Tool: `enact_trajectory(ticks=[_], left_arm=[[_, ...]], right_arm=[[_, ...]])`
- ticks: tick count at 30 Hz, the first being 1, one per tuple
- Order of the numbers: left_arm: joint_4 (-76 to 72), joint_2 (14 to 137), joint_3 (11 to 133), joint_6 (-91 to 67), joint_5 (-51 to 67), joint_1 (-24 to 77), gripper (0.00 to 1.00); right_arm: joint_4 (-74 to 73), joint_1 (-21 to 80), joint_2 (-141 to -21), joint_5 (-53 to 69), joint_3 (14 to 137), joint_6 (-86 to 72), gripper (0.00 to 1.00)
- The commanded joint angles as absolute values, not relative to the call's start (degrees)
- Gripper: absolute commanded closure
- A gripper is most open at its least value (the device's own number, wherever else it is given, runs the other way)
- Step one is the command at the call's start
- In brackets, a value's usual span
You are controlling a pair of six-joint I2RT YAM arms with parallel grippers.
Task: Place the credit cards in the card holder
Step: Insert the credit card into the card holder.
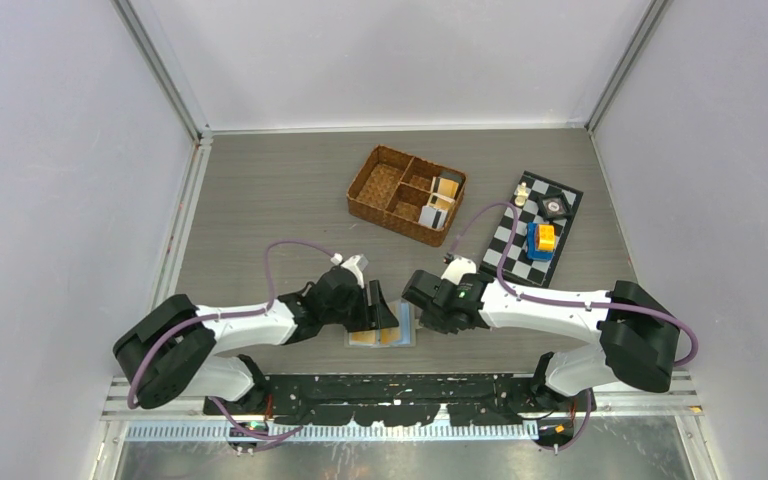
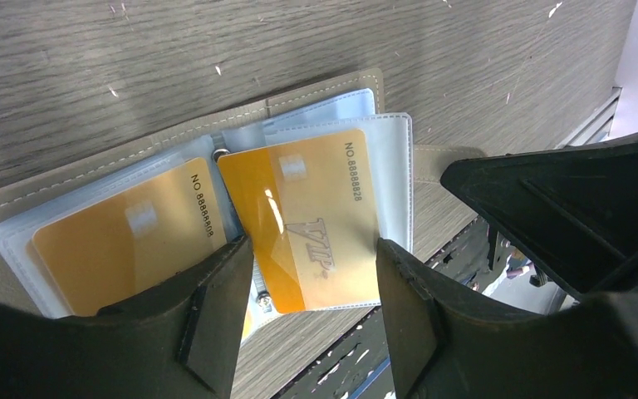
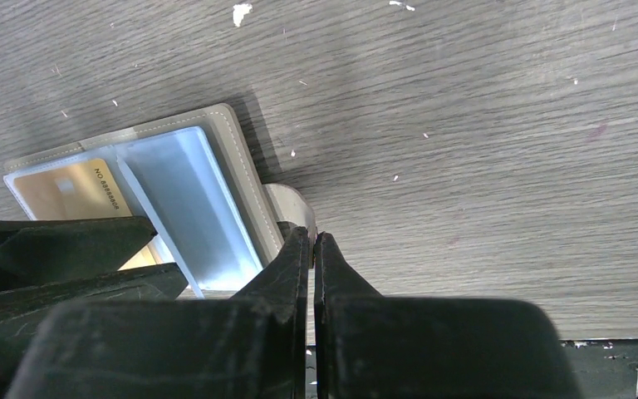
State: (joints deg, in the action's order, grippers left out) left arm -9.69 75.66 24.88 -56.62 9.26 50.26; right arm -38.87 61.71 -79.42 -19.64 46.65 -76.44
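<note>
Gold VIP card [image 2: 307, 208] is held at a sleeve of the open card holder [image 2: 324, 96], lower centre of the top view. The left tool [image 2: 311, 249] grips it by its edges, and the right tool [image 3: 313, 241] is pressed together by the tab [image 3: 291, 204]. A brushing finger could drag the card loose.

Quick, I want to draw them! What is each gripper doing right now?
Left gripper: holding the gold VIP card by its edges.
Right gripper: shut, tips at the snap tab of the card holder.
</note>
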Motion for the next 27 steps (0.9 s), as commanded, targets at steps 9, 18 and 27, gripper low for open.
enact_trajectory(ticks=[9, 18, 27], left_arm=[[-19.17, 77.42, 22.52, -57.26, 10.25, 50.60, 0.42], [-25.02, 79.76, 22.35, -58.41, 11.07, 51.69, 0.42], [-26.99, 79.33, 22.06, -59.17, 9.80, 53.29, 0.42]], right_arm=[[-37.61, 62.23, -80.06, -21.52, 46.43, -76.75, 1.00], [-37.66, 62.27, -79.90, -21.58, 46.15, -76.86, 1.00], [-37.97, 62.26, -79.63, -21.88, 46.15, -76.97, 1.00]])
